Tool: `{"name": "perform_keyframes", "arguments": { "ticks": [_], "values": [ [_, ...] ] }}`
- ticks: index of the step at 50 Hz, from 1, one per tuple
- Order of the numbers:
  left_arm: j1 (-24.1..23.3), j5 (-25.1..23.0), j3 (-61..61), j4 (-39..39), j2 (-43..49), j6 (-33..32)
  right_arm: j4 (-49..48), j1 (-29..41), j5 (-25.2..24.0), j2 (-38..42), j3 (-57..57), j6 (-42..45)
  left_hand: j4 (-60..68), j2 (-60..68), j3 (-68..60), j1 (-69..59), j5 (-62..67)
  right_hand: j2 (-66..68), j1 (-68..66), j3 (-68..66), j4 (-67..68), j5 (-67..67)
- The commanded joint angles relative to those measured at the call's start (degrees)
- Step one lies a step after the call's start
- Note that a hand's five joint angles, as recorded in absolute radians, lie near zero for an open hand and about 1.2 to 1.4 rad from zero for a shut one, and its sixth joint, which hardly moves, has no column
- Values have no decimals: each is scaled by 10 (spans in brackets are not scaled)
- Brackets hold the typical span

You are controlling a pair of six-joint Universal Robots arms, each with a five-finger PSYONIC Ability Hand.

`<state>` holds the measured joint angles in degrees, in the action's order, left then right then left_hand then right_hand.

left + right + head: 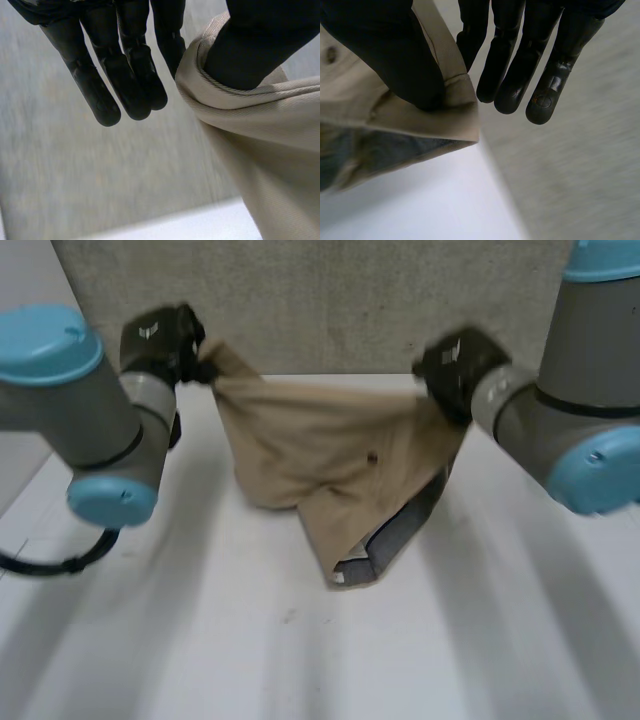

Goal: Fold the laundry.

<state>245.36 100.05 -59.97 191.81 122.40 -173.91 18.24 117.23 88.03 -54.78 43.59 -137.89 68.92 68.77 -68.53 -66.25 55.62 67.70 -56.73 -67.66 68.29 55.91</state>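
Left hand [165, 340]: up over the table's [200, 640] far edge. In its wrist view it pinches the cloth's [320, 440] top corner, thumb against one finger. The other fingers hang straight and hold nothing.

Cloth: one tan garment, hanging between your two hands above the table's far half. The top edge is pulled nearly straight. The lower end droops onto the table near its centre, bunched and twisted, with grey lining [400, 530] showing on the underside. I can't tell what kind of garment it is.

Right hand [455, 365]: also up over the table's far edge, across from the left hand. Its wrist view shows the thumb clamping the cloth's other top corner against a finger at a hemmed edge. The remaining fingers are straight and free.

Progress, my read: early. You have both top corners and the cloth is lifted, so the pick-up is done. No fold is made, and nothing lies flat on the table. Left to do: spread the cloth out on the table, get the twisted lower end straight so the lining is hidden, then make the folds. Only this one piece shows on the table.
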Motion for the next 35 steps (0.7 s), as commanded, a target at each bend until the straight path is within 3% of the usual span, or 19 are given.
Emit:
{"name": "perform_keyframes", "arguments": {
  "ticks": [1,6,10,16,22,28,34,35],
  "values": [
    [-8,11,134,110,16,4,-277,0,8,2,-89,-33,111,112,-115,-137,144,123,-233,-123,117,141],
    [-8,50,133,188,-29,2,-365,2,1,-10,-111,-33,111,112,-115,-137,144,123,-233,-123,117,141],
    [-10,76,102,204,-58,2,-356,6,-1,-16,-105,-34,111,112,-115,-137,144,123,-233,-123,117,141],
    [-20,79,-28,204,-107,2,-296,12,-11,-30,-45,-34,111,112,-115,-137,144,123,-233,-123,117,141],
    [-17,79,-180,198,-152,6,-191,4,-34,-52,110,-34,111,112,-115,-137,144,123,-233,-123,117,141],
    [-13,74,-348,195,-158,6,-174,5,-81,-74,303,-26,111,112,-115,-137,144,123,-233,-123,117,141],
    [-3,74,-433,185,-152,5,-195,4,-138,-82,466,-26,-153,-151,149,126,-120,123,-233,-123,117,141],
    [-3,73,-445,176,-152,5,-203,4,-139,-82,481,-26,-241,-240,237,215,-208,123,-233,-123,117,141]
  ]
}}
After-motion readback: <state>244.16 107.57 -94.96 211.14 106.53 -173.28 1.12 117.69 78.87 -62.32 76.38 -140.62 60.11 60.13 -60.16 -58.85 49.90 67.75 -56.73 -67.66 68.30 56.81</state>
